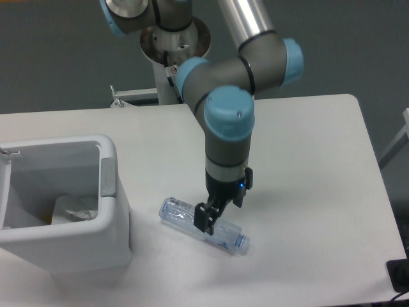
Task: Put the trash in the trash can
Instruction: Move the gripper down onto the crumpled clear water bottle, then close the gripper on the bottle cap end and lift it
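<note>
**Bottle on table under gripper; wrapper in bin**

The crushed clear bottle (202, 226) is found lying flat on the white table (300, 160), right of the trash can (61, 204) and apart from it. Its long axis runs diagonally, from far-left to near-right. The capped neck points to the near-right; the base points far-left, toward the can.

The gripper (209, 220) is lowered vertically over the middle of the bottle. One dark finger (203, 219) is seen above the bottle body. The other finger is seen beside the wrist, and the jaws are open above the bottle.

The crumpled white wrapper (75, 208) is seen inside the trash can, on its floor near the right wall. The can stands at the left near part of the table, its grey tab (108, 176) facing the bottle.

Bare table surface is noted to the right and far side of the bottle. The near table edge lies close to the cap end. The arm (228, 121) descends from the far side.
</note>
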